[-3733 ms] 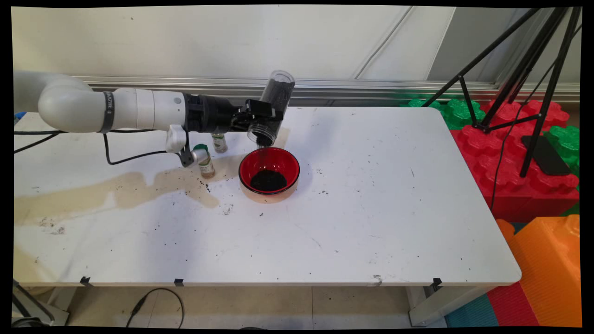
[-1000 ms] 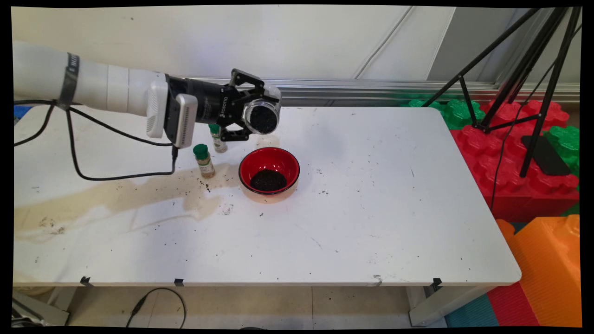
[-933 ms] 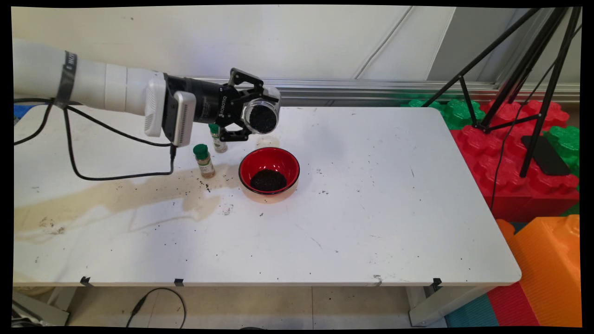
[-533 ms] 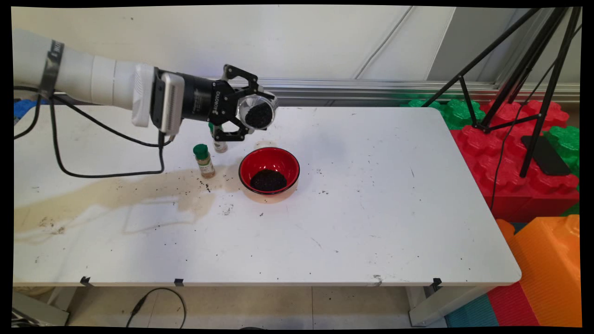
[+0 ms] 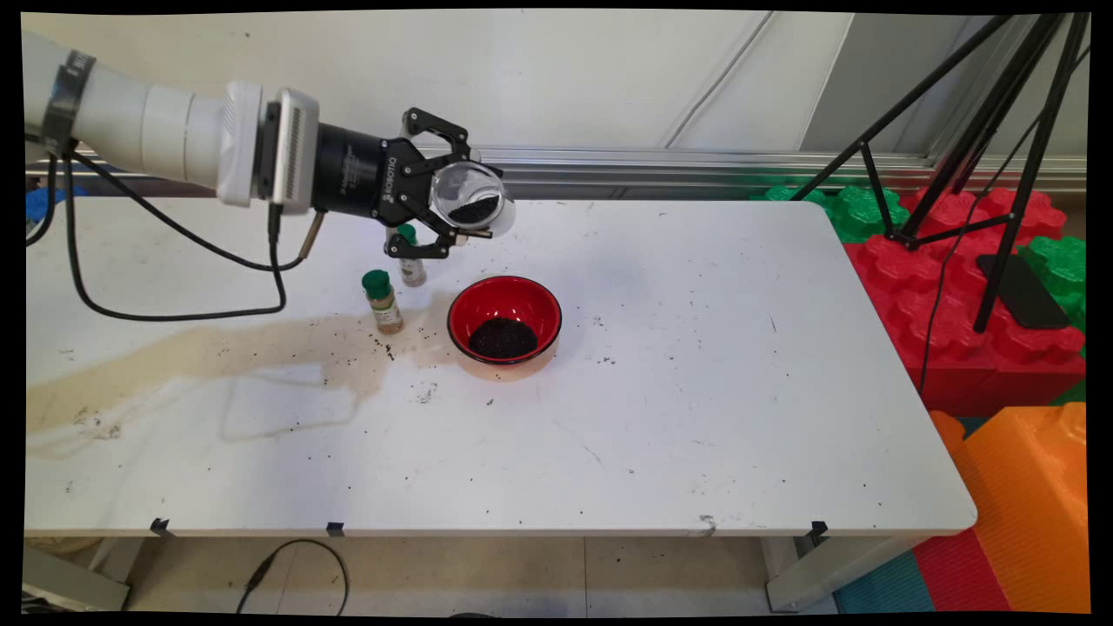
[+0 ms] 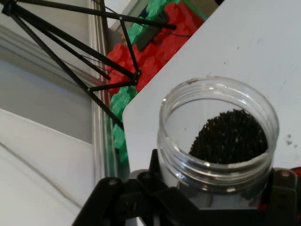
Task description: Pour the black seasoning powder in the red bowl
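In the main view, the gripper [image 5: 459, 207] is clamping a clear plastic jar [image 5: 470, 196] of black granules and is swinging it back from tipped-over toward upright, lifting up and away to the left of the red bowl [image 5: 504, 320]. The bowl is sitting on the white table [image 5: 696, 391] with a dark heap inside, beside two green-capped spice bottles [image 5: 382, 301].

In the hand view, the jar [image 6: 216, 136] is showing its open mouth, with granules [image 6: 230, 136] settling low inside, so pouring appears to be ending.
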### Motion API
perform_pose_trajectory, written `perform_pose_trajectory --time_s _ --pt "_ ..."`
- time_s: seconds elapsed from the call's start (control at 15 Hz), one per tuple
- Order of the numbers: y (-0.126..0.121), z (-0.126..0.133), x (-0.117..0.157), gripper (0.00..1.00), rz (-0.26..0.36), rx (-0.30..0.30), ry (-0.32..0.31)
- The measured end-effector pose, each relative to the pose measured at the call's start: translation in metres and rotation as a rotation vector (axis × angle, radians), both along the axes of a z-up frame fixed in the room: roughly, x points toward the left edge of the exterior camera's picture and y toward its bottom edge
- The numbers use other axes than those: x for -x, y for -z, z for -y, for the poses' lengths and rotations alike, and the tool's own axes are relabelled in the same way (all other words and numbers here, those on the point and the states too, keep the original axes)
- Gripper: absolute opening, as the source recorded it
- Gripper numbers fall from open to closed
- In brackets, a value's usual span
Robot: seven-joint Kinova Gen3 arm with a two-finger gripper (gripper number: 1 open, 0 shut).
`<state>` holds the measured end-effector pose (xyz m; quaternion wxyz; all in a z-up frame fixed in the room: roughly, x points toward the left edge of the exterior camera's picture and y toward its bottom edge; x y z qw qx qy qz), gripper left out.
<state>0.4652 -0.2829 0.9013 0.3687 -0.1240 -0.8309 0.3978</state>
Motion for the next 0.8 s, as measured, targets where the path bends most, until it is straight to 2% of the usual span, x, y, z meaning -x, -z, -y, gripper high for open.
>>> perform_pose_trajectory --time_s 0.33,0.8 --pt "-0.008 -0.002 -0.007 0.00 -0.096 -0.119 -0.019" --pt "-0.015 -0.009 -0.024 0.00 -0.256 -0.353 -0.051"
